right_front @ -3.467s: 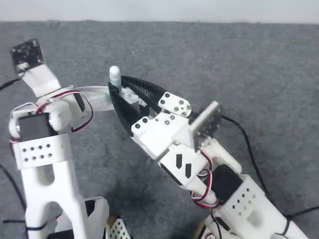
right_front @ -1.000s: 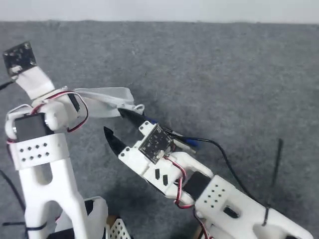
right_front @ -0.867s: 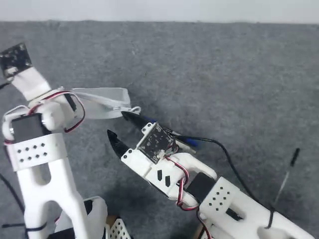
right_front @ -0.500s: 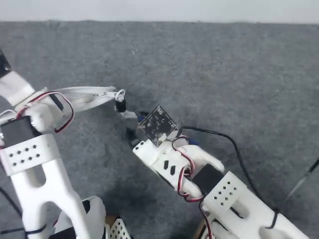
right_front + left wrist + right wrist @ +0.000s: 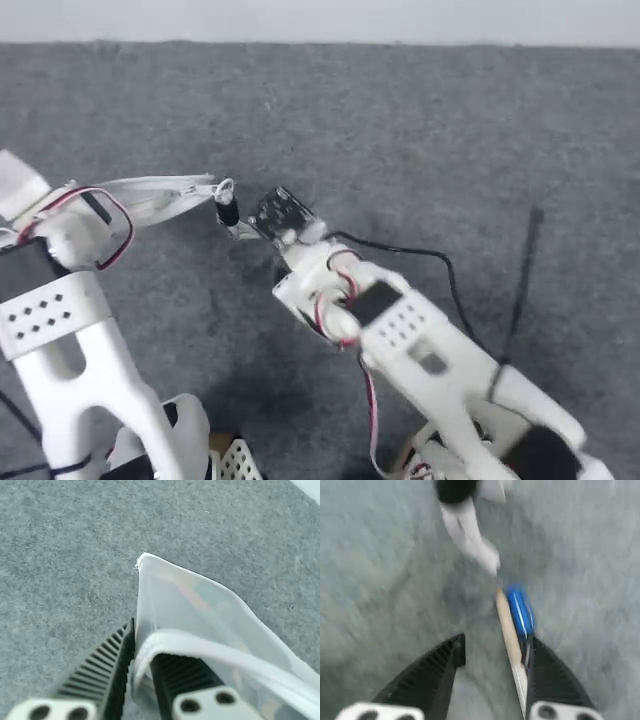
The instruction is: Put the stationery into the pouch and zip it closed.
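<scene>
Lowered and turned toward the pouch (image 5: 160, 193) since a second ago: right tool (image 5: 496, 641), spread apart around blue pen (image 5: 520, 612) and pencil (image 5: 506, 625) on counter (image 5: 450, 130) beside pouch. Left tool (image 5: 142, 645) clamped on pouch edge. Black and white zipper pull at pouch end; contents unclear.

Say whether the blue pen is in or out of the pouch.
Out. The blue pen lies on the grey surface by the right gripper, jaws open, apart from the pouch.
</scene>
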Controlling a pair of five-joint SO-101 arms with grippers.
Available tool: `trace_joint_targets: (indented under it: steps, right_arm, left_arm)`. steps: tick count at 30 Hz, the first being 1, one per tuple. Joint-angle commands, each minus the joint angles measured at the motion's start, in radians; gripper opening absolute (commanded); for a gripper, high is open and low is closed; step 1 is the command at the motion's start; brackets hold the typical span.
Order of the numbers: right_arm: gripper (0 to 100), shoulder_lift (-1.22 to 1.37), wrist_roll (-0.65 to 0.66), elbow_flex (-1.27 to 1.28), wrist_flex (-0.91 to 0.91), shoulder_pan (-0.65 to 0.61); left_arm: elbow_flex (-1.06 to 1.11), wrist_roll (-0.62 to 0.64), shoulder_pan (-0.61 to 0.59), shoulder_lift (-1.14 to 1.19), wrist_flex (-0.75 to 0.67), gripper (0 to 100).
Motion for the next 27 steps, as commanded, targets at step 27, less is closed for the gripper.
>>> trace_joint_targets:
  steps: [27]
  right_arm:
    - [18.0, 0.748, 0.078, -0.669, 0.236, 0.176]
  left_arm:
    - [-0.022, 0.018, -0.003, -0.014, -0.038, 1]
